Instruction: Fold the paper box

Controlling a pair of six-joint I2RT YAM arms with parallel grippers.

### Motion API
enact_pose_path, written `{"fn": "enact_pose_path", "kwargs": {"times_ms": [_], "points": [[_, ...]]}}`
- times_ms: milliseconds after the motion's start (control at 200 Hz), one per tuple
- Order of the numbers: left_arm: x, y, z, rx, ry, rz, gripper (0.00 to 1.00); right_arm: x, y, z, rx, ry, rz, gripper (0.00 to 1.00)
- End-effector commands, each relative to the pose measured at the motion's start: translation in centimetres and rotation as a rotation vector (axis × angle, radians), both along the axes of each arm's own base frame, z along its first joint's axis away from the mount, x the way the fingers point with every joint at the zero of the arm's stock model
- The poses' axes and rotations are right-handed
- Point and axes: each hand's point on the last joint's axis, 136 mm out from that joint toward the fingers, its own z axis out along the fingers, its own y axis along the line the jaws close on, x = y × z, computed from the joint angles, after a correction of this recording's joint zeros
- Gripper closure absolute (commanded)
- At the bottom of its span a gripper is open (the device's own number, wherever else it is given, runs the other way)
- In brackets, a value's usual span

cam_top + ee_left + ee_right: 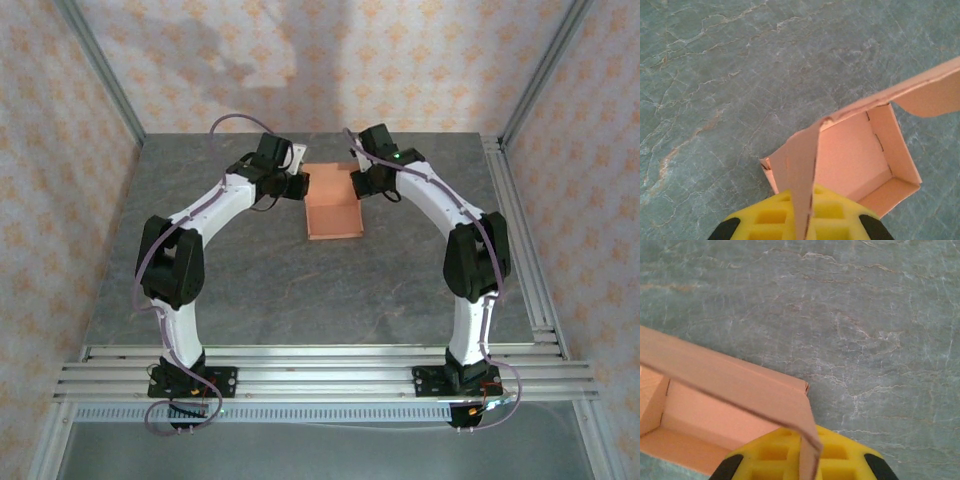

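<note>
The salmon paper box [333,205] sits half-formed, open side up, toward the far middle of the grey marbled desk [300,290]. The left hand [801,227] is pinched tight on the box's left wall. The right hand [807,465] is pinched on its right wall.

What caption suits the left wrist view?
Left gripper pinching a raised flap of the partly folded paper box.
</note>
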Motion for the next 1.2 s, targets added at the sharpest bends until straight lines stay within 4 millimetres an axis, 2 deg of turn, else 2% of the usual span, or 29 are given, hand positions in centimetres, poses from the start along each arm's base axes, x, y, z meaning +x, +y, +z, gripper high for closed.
{"fn": "enact_pose_path", "kwargs": {"times_ms": [0,215,501,716,931,1196], "points": [[0.4,-2.1,3.1,-0.091,-0.098,0.028,1.0,1.4,2.4,3.6,0.157,-0.163,-0.083,1.0],[0.8,-2.1,2.7,-0.088,-0.124,0.088,1.0,2.0,1.9,3.6,0.226,-0.261,-0.178,1.0],[0.4,-3.1,2.3,-0.078,-0.138,0.105,1.0,1.2,1.7,2.4,0.292,-0.324,-0.226,1.0],[0.0,-2.9,1.7,-0.075,-0.144,0.127,1.0,0.4,2.2,1.8,0.322,-0.405,-0.195,1.0],[-0.9,-2.6,0.2,-0.073,-0.122,0.145,1.0,-0.3,2.2,0.1,0.303,-0.418,-0.184,1.0],[-2.0,-2.5,-0.8,-0.084,-0.128,0.173,1.0,-1.7,3.4,0.4,0.31,-0.5,-0.114,1.0]]}}
